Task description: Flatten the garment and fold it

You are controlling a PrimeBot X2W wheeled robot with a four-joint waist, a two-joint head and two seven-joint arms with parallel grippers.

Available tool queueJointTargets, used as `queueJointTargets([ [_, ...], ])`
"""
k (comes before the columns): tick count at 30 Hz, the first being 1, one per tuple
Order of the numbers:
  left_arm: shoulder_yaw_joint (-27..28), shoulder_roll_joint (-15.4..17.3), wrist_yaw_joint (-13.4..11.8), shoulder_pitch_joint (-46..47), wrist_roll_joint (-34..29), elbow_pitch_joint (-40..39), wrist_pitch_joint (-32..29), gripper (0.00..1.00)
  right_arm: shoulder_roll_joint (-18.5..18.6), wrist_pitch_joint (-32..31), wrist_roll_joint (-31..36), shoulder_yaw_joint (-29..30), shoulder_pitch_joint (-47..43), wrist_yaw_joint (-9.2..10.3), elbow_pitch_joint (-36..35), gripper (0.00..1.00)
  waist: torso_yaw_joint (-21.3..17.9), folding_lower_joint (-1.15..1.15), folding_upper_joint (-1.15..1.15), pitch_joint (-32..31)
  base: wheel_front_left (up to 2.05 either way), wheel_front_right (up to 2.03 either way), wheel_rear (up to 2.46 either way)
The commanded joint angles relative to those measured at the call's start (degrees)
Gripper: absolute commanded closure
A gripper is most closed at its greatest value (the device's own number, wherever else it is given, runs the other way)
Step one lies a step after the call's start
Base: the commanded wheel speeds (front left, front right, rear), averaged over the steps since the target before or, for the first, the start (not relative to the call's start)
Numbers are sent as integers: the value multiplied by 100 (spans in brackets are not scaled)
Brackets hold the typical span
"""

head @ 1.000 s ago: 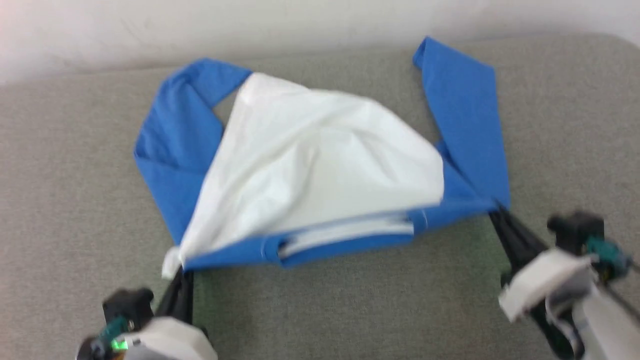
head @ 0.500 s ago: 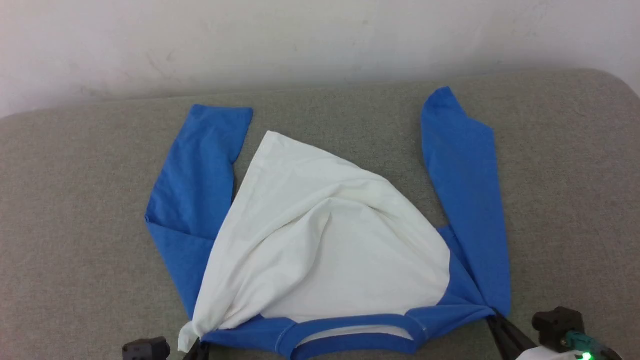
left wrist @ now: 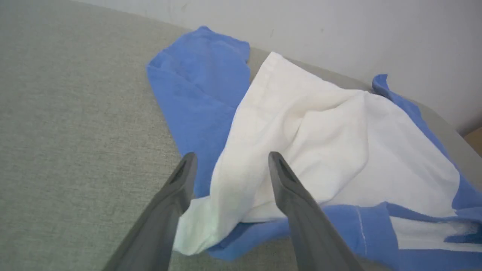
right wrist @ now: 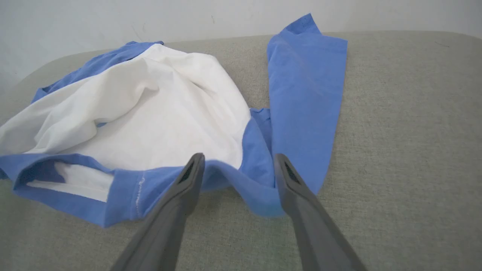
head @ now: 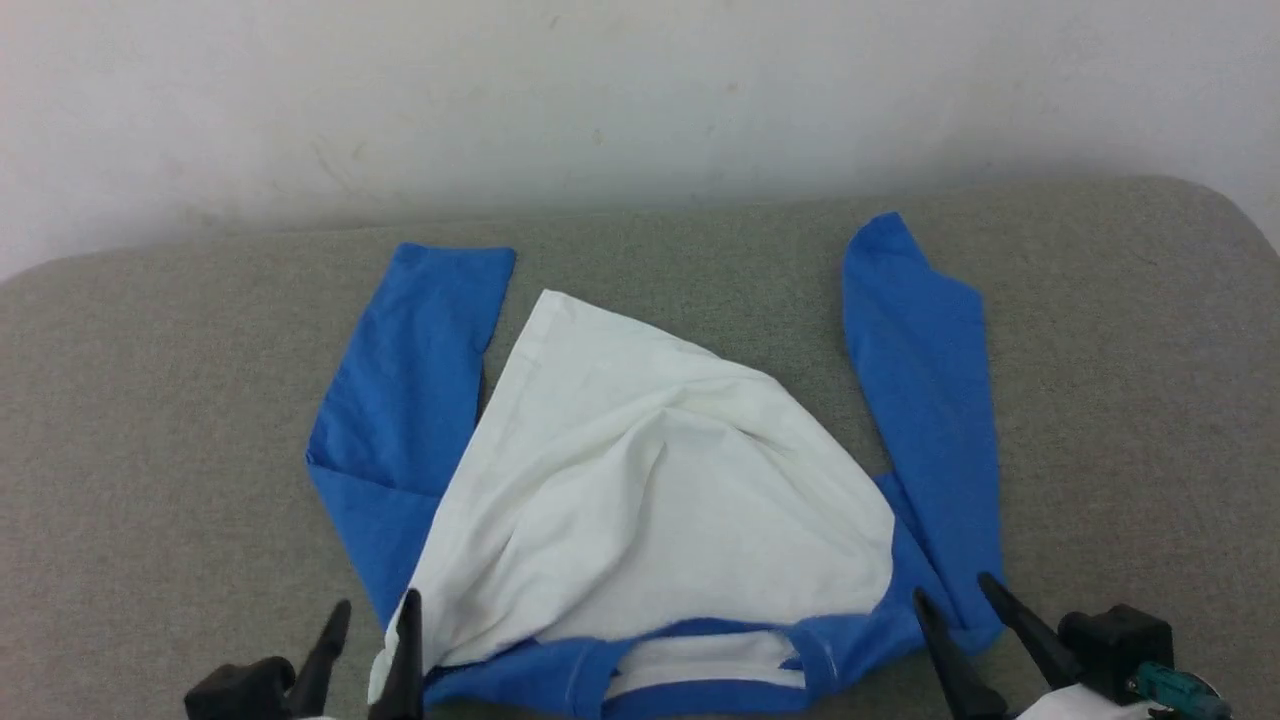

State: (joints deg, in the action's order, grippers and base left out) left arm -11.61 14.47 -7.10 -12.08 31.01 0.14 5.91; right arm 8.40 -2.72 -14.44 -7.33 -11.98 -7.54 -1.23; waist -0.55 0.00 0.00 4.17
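Left gripper (head: 378, 600) sits at the bottom left of the head view with its two dark fingers spread apart, and it holds nothing. In the left wrist view a white corner (left wrist: 192, 233) of the garment (left wrist: 320, 131) lies right between those fingers, but I cannot tell if the fingers touch it. The right gripper (head: 951, 585) sits at the bottom right of the head view. It is open too, with nothing in it. In the right wrist view a blue bump of cloth (right wrist: 260, 199) at the shoulder lies between its fingers. The garment (head: 650, 480) lies in the middle of the grey table (head: 150, 400), near the pale wall (head: 640, 100). Its blue collar (head: 700, 690) is at the bottom edge of the head view. One blue sleeve (head: 400, 400) lies at the left and the other blue sleeve (head: 930, 400) at the right, and both point up the frame toward the wall. The white body is not flat. It is bunched and puffy, and it is pulled in a slant toward the bottom left, so it covers part of the left sleeve. I think the step now is making the garment flat, and no fold looks done yet. I think the next move should be to pinch the white cloth at its edge and pull it up the frame, toward the wall, so the body spreads out smooth between the two sleeves. The cloth is soft and may slip, so each pinch should be firm.
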Motion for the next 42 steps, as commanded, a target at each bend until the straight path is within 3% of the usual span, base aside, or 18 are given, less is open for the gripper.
queueJointTargets([
  [1,55,5,24,104,-58,-75,140,0,-29,52,-31,21,-1,5,-85,0,25,0,0,-62,0,0,0],
  [7,380,23,-124,133,-383,-472,787,0,-67,67,-73,159,-22,5,-569,0,47,0,0,-200,0,0,0],
  [13,568,6,-307,88,-772,-762,888,0,-122,-89,-79,361,-9,5,-937,0,81,0,0,-221,0,0,0],
  [19,615,-49,-313,56,-876,-786,902,0,-129,-300,-235,508,182,5,-857,0,218,0,0,-155,0,0,0],
  [24,572,-140,-262,213,-916,-764,906,0,86,-577,-520,318,1116,5,-111,0,435,0,0,-6,0,0,0],
  [31,281,-438,0,799,-1059,-621,908,0,654,-962,-1156,-466,3138,5,1471,0,1076,0,0,494,0,0,0],
  [42,196,-1017,580,1708,-1297,-307,909,0,1217,-2452,-1981,-2396,5628,5,3298,0,1690,0,0,1539,0,0,0],
])
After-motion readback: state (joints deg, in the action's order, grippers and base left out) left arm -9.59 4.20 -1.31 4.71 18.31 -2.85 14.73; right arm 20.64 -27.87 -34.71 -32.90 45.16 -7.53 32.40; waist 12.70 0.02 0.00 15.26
